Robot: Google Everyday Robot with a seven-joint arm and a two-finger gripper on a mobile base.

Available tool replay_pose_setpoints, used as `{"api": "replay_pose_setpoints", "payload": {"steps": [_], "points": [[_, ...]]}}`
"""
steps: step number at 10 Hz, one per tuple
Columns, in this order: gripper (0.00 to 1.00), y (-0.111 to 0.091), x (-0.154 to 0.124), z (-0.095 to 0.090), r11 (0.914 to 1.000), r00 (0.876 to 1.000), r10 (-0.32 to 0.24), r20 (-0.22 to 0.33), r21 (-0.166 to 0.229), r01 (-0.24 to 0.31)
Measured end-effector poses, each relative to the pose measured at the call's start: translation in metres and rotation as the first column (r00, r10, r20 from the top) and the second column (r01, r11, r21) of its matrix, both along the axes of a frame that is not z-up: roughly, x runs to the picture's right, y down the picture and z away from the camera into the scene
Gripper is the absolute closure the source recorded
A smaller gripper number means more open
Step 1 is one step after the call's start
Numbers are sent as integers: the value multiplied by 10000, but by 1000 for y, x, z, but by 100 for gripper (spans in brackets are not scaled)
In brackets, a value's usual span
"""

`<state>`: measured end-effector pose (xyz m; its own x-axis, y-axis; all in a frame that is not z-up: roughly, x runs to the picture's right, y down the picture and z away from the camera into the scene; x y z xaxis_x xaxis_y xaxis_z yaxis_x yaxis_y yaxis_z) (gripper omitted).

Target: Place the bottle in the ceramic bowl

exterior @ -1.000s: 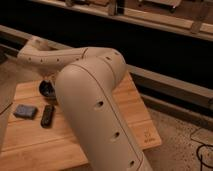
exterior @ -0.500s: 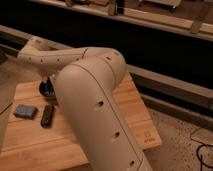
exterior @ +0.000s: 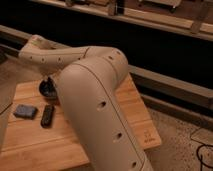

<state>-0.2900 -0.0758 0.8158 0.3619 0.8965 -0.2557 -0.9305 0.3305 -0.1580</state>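
- The robot's beige arm (exterior: 95, 100) is filling the middle of the view, reaching back and left over the wooden table (exterior: 140, 125), and it is hiding much of the tabletop.
- The gripper (exterior: 49, 85) is hanging at the dark ceramic bowl (exterior: 46, 90), apparently so as to work there; its state I cannot tell.
- The bottle is not showing anywhere, so its place, long axis and heading cannot be judged.
- A blue-grey pad (exterior: 25, 111) and a black remote-like bar (exterior: 47, 115) are lying near the bowl, apart from it.
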Motion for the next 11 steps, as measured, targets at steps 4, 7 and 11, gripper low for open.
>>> {"api": "replay_pose_setpoints", "payload": {"steps": [4, 7, 11], "points": [[40, -11, 11, -16, 9992, 9996, 279, 108, 296, -282], [40, -15, 19, -35, 9976, 9982, 456, 399, 504, -476], [40, -10, 28, -66, 9953, 9943, 650, 840, 667, -707]]}}
